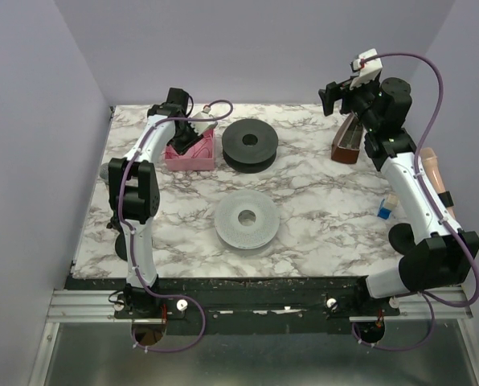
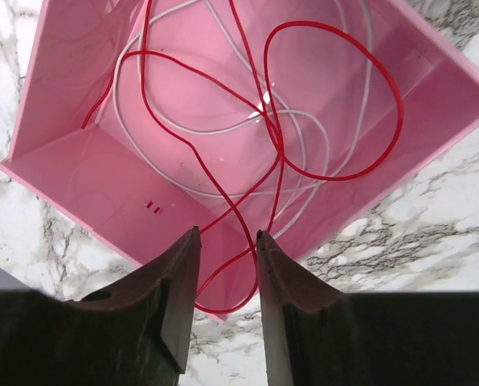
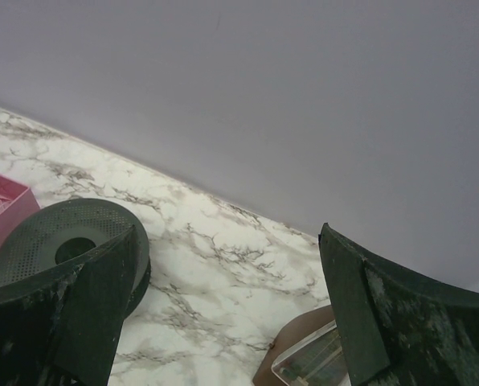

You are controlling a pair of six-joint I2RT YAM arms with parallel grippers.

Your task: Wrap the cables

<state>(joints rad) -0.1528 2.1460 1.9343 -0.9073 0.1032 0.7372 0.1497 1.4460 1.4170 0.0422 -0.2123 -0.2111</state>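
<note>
Pick-up step: left gripper (image 2: pixel 223 249) hangs over the pink box (image 2: pixel 79 169), jaws half-narrowed around a loop of the red cables (image 2: pixel 276 141) inside it, not visibly pinched; right gripper (image 3: pixel 227 233) is wide and empty; next needs a full pinch, then a lift.

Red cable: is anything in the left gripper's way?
Nothing visible. A red cable loop sits between the open fingers of the left gripper. A white cable crosses it in the pink box.

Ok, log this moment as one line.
left fingers: narrowly apart, red cable loop between them, over pink box | right fingers: wide open, empty, raised | black spool, grey spool: on table
</note>
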